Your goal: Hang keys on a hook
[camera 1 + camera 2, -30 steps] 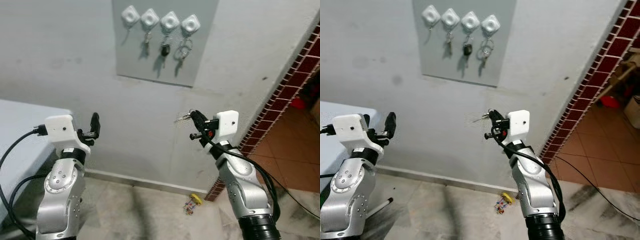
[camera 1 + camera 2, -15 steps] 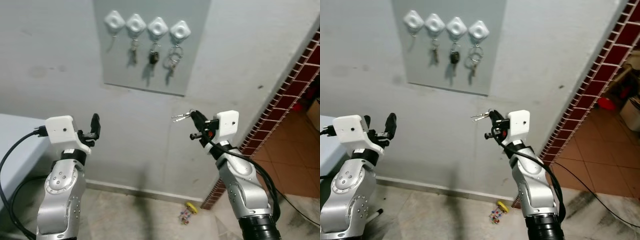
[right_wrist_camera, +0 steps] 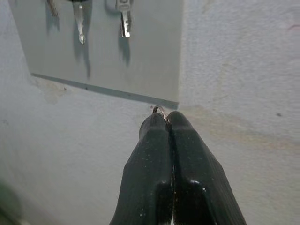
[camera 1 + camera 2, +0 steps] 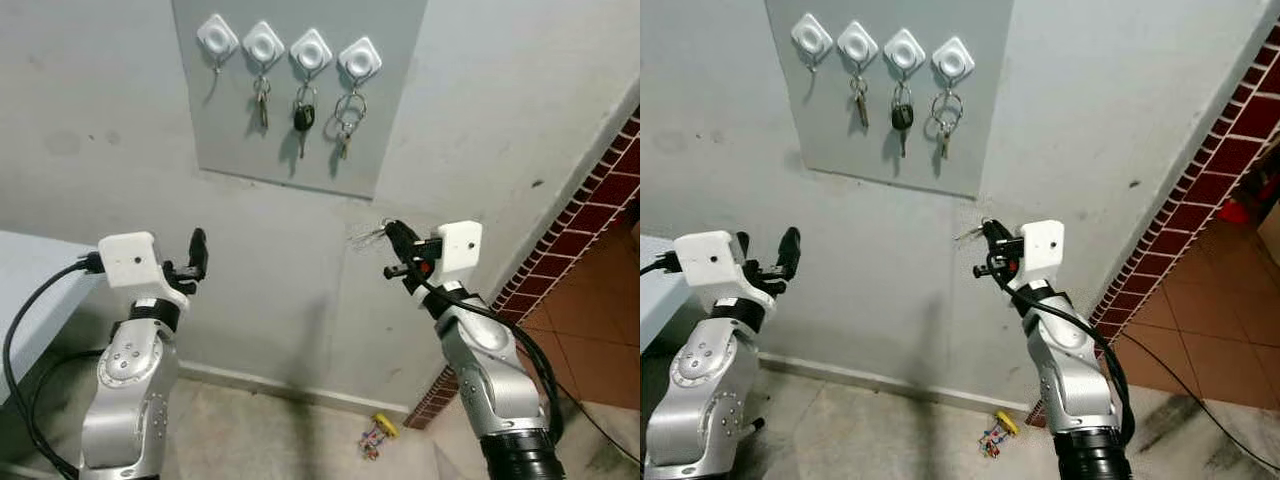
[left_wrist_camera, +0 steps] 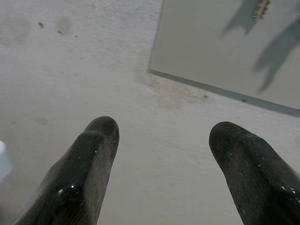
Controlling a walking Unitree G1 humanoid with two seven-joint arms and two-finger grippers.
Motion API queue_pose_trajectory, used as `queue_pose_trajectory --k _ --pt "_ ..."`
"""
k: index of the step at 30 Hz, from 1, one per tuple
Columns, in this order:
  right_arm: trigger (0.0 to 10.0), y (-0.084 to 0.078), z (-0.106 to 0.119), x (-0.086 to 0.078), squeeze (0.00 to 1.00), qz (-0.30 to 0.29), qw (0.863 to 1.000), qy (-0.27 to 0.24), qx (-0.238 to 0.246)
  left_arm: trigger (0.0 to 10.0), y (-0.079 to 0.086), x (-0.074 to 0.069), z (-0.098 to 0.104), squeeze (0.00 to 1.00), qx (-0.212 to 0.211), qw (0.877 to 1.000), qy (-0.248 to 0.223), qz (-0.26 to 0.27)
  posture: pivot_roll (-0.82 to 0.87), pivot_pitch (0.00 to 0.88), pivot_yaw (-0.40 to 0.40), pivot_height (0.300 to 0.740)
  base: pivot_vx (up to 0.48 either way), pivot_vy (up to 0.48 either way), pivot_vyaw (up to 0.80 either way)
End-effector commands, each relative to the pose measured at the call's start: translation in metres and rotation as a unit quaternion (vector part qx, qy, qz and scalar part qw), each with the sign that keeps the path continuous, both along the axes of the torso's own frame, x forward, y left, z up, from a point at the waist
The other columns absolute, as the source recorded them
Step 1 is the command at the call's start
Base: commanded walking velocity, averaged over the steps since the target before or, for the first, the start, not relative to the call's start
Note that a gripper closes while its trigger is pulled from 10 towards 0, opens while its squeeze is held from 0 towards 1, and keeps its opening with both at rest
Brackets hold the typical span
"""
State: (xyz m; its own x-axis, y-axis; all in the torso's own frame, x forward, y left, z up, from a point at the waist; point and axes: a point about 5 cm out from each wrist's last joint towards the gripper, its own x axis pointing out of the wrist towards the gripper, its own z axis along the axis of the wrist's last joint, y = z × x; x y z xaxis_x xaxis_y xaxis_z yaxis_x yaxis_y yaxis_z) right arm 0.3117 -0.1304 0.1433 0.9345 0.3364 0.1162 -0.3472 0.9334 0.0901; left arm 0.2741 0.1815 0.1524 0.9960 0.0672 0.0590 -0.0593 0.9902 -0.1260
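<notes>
1. Small silver keys on a thin metal ring (image 4: 367,233) are pinched at the tip of the right hand (image 4: 393,237), in the air close to the grey wall, below and slightly right of the panel's lower right corner.
2. Right hand: fingers pressed together on the ring; in the right wrist view a bit of ring (image 3: 159,110) pokes out between the black fingertips (image 3: 154,126).
3. Flat grey rectangular wall panel (image 4: 395,120) sits above, carrying four white diamond-shaped hooks in a row.
4. Leftmost white hook (image 4: 217,34) is bare. The other three hold things: small key bunch (image 4: 262,98), black-headed car key (image 4: 303,116), large ring with keys (image 4: 347,112).
5. Left hand (image 4: 197,254) is raised well left of the keys, fingers spread wide, nothing between them; the left wrist view has it pointing at the wall by the panel's lower corner.
6. Light worktop edge (image 4: 30,290) at far left, beside the left arm.
7. Red brick wall edge (image 4: 590,205) at right, with terracotta tile floor (image 4: 600,350) beyond.
8. Small yellow and multicoloured object (image 4: 377,433) lies on the grey floor by the wall base.
</notes>
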Motion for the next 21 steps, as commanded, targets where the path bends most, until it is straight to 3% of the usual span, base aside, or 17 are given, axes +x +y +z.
queue_pose_trajectory --k 1,21 --pt "10.0 -0.0030 0.0045 0.0004 0.00 -0.005 1.000 -0.007 0.000 10.0 -0.0009 -0.0006 0.0012 0.00 -0.002 1.000 0.000 -0.001 -0.02 0.000 -0.055 0.740 0.000 0.000 0.00" --pt "10.0 -0.0024 0.0039 -0.0008 0.00 -0.007 1.000 -0.006 0.002 10.0 -0.0010 -0.0003 0.0006 0.00 -0.001 1.000 0.010 -0.007 -0.02 0.000 -0.047 0.740 0.000 0.359 0.00"
